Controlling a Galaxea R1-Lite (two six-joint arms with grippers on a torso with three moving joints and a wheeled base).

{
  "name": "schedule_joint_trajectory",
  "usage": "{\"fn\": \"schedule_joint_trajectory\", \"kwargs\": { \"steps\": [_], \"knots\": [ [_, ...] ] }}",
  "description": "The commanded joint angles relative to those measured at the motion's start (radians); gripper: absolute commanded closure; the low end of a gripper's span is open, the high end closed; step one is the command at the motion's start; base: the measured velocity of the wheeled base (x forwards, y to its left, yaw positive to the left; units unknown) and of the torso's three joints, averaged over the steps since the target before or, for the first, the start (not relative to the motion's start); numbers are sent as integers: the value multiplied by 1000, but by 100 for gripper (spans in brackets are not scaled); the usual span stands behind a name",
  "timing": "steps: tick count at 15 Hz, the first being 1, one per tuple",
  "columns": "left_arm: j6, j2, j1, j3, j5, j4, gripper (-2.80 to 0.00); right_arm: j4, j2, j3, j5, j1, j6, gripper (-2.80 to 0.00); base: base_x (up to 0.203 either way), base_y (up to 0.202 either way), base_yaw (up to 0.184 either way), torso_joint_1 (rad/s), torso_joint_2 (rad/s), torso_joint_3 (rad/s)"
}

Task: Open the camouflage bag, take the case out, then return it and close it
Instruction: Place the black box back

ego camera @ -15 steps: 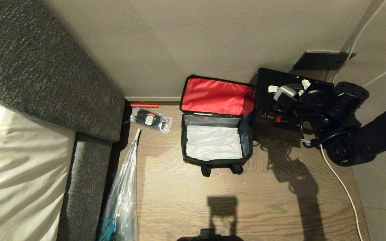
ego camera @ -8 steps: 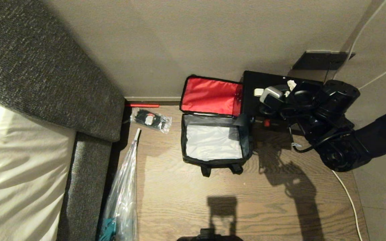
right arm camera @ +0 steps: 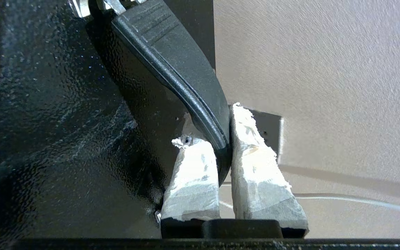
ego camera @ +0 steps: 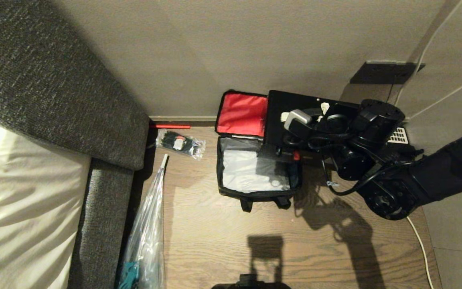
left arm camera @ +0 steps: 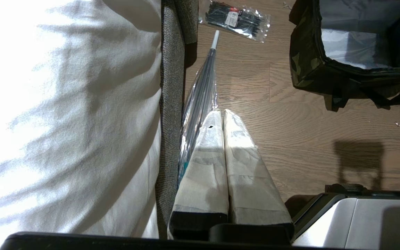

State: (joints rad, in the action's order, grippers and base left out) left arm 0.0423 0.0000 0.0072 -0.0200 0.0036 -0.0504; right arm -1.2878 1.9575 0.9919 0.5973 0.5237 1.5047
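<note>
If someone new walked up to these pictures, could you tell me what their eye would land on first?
Probably the open camouflage bag on the wooden floor by the wall, its bright red flap standing up. Next, the black case hanging over the bag's right side, pinched by its handle in the right hand. The left hand sits shut and idle beside the sofa.

dim warm light, blown-out glare on the bedsheet [ego camera: 10, 208], hard floor [ego camera: 223, 241] shadows
</note>
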Motion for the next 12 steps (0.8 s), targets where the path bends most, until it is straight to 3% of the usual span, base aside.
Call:
{"fn": "schedule_joint_trajectory", "kwargs": {
  "steps": [1,6,12],
  "knots": [
    [1,0,0,0,0,0,0,-3,18,1,31,59,11,0,0,0,0,0,0,0],
    [1,0,0,0,1,0,0,-5,78,6,75,148,21,0,0,0,0,0,0,0],
    [1,0,0,0,1,0,0,-8,165,72,81,194,20,0,0,0,0,0,0,0]
  ]
}}
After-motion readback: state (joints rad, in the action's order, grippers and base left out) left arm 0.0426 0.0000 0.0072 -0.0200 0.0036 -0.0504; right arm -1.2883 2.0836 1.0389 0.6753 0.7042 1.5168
